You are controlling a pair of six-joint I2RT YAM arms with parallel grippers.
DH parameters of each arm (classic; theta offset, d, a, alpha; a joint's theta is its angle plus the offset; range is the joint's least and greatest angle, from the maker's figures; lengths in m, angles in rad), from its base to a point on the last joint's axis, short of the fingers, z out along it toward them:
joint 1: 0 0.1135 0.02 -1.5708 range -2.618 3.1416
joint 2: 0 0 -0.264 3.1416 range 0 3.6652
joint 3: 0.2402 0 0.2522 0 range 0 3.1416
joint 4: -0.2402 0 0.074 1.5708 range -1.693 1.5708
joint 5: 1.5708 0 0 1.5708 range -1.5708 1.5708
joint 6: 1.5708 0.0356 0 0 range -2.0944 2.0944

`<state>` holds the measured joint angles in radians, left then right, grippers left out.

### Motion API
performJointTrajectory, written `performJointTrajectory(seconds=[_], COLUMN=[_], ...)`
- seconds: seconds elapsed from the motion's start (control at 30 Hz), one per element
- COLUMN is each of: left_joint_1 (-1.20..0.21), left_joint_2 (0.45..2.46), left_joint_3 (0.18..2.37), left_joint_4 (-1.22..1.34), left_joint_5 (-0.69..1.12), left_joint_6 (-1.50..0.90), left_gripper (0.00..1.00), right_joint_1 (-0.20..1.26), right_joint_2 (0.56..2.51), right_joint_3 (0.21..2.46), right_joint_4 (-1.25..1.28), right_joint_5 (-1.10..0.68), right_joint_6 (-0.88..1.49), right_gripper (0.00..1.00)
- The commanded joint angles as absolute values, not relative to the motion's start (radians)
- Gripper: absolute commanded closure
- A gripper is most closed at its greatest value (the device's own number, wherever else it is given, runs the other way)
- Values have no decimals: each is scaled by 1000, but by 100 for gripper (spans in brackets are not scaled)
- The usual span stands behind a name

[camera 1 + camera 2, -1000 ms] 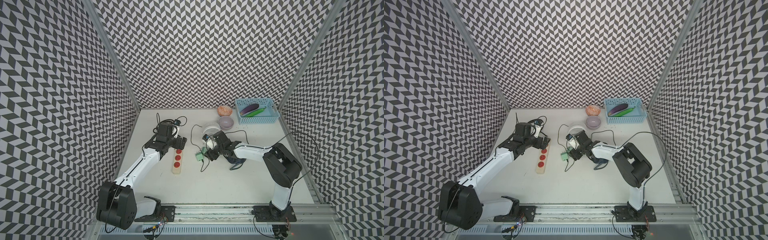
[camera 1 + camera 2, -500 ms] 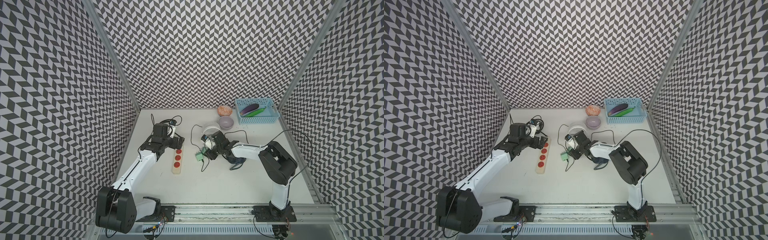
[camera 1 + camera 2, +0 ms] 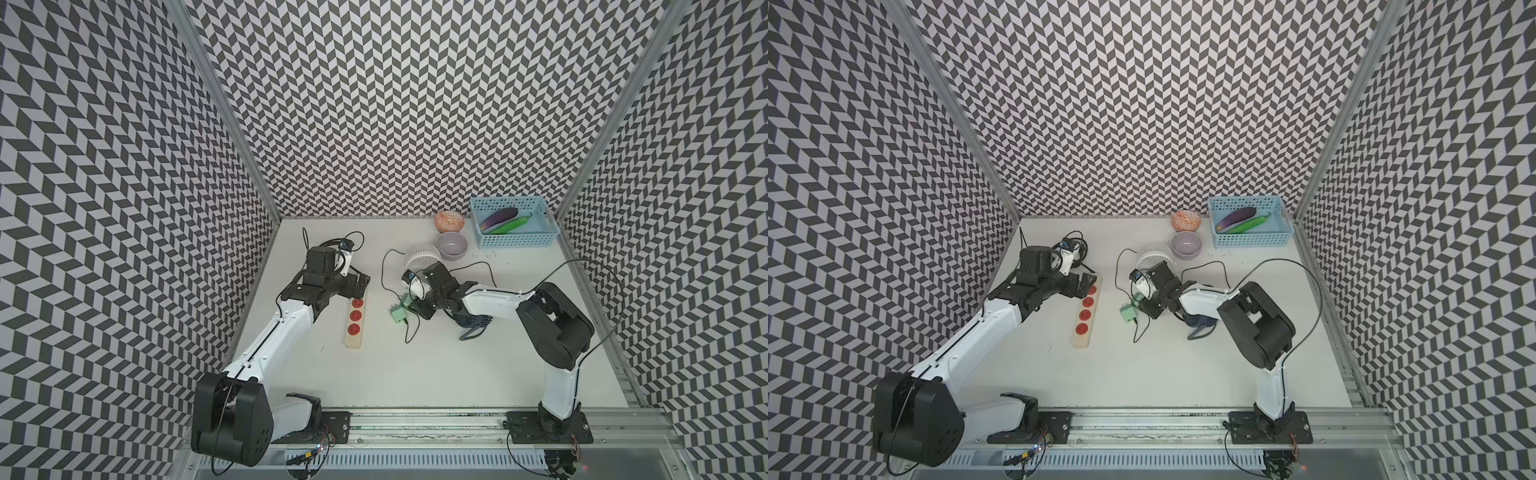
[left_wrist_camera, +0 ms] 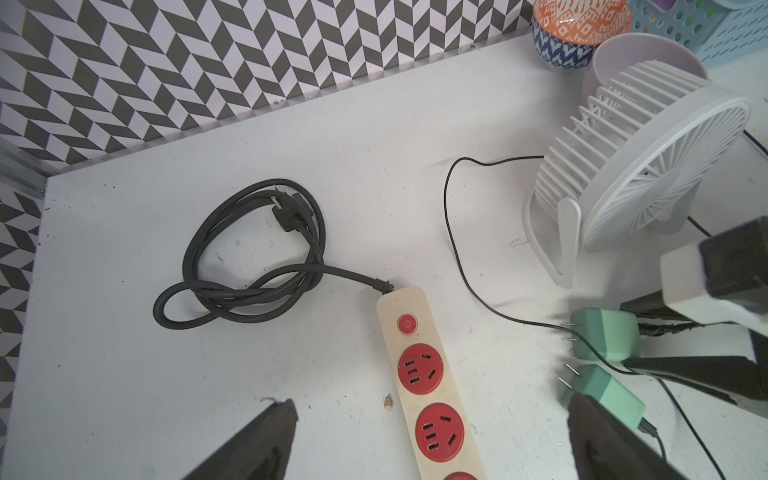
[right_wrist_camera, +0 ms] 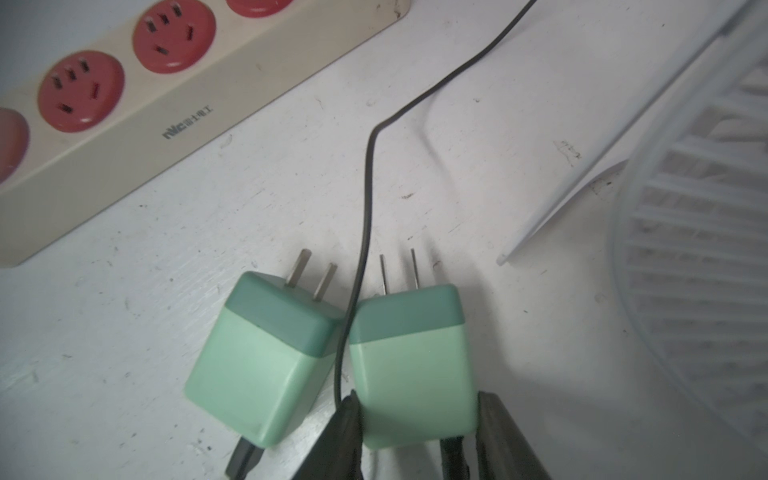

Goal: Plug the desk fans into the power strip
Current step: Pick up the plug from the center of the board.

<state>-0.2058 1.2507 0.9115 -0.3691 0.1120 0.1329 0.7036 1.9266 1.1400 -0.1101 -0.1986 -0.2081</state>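
- Desk fan (image 3: 422, 257), white plastic, round slatted grille on a loop stand: one; stands upright toward the back of the white table (image 3: 415, 374), just beside the lilac bowl (image 3: 452, 245); its thin black cord (image 4: 451, 232) trails forward to the plugs
- Power strip (image 3: 354, 328), long cream-coloured bar with round red sockets: one; lies flat near the fan, sockets up, no plug in any socket that shows, so the fan is judged not yet plugged in; four sockets and one small red switch counted; thick black cord (image 4: 232, 249) coiled behind it
- Green cube plug adapters (image 3: 398, 312), two flat prongs each: two, side by side between strip and fan, prongs roughly toward the strip
- Right gripper (image 5: 417, 399): jaws closed against both sides of the adapter nearer the fan (image 5: 411, 353), presumably to carry it to a socket; the neighbouring adapter (image 5: 262, 357) lies free, a dark connector at its rear; which one serves the fan cannot be told
- Left gripper (image 4: 434, 403): spread fully wide, holding nothing, poised over the switch end of the strip, likely to steady it against the push
- Also present: one blue perforated basket (image 3: 515, 243) holding one purple aubergine (image 3: 498, 217) and one green cucumber (image 3: 509, 224); two bowls, the lilac one and one orange-and-blue patterned bowl (image 3: 449, 220)
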Motion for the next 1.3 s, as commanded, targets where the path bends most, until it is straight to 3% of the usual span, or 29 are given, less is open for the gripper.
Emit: performJointTrajectory(seconds=[0.0, 0.23, 0.47, 0.77, 1.03, 1.27], left_joint_1=[-199, -201, -201, -213, -264, -294], left_joint_2=[1247, 1257, 1259, 1291, 1380, 1427], left_joint_3=[953, 1045, 1132, 1138, 1112, 1094], left_joint_4=[-371, -405, -329, 10, 407, 668], left_joint_5=[147, 212, 385, 687, 967, 1053], left_joint_6=[124, 125, 84, -150, -471, -661], left_gripper=[0, 0, 0, 0, 1, 2], right_joint_1=[699, 631, 514, 436, 418, 395], right_joint_2=[1826, 1663, 1472, 1369, 1365, 1406], right_joint_3=[1113, 1077, 971, 883, 829, 746], right_joint_4=[-73, -22, 218, 648, 971, 1320], right_joint_5=[-209, -355, -621, -862, -886, -832], right_joint_6=[-176, -49, 192, 629, 986, 1298], right_gripper=[64, 66, 68, 70, 76, 81])
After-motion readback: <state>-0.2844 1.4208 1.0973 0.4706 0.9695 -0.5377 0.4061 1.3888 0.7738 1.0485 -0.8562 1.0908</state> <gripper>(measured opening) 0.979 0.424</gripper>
